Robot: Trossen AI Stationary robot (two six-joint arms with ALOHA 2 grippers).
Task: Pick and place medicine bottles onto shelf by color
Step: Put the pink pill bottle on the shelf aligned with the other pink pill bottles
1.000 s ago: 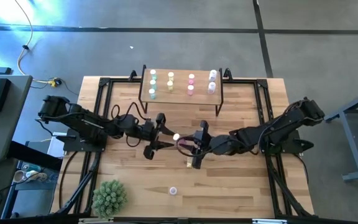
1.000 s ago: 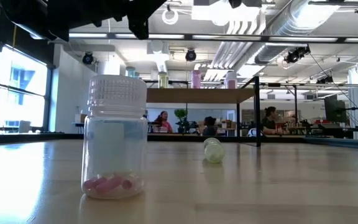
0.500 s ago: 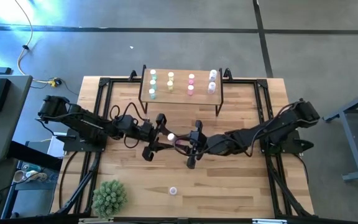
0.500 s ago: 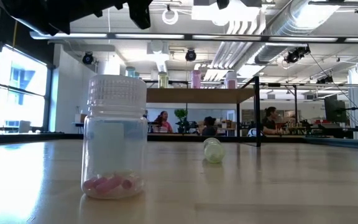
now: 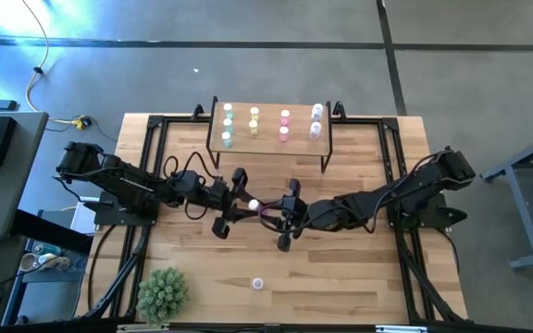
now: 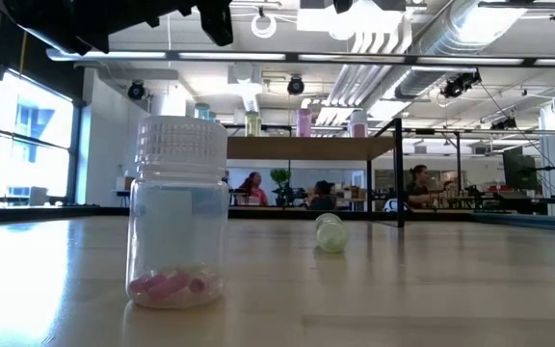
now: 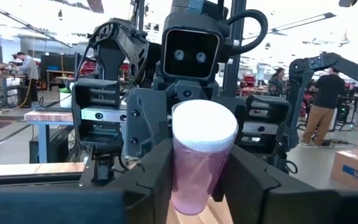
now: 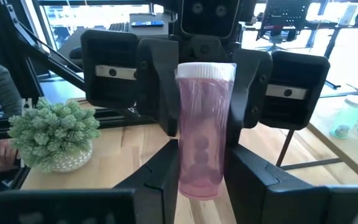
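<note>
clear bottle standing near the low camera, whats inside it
The clear bottle holds a few pink capsules lying at its bottom; the rest looks empty. Its ribbed cap is on, hiding whatever is directly under it.

Shows two grippers, left gripper (image 5: pixel 246 203) and right gripper (image 5: pixel 276 215), sharing one pink bottle (image 5: pixel 254 204). Counts one shelf (image 5: pixel 268 141) carrying about nine bottles in four colours. Finds one upright bottle (image 5: pixel 258 283), one lying green bottle (image 6: pixel 331 234), one plant ball (image 5: pixel 163 293).
</note>
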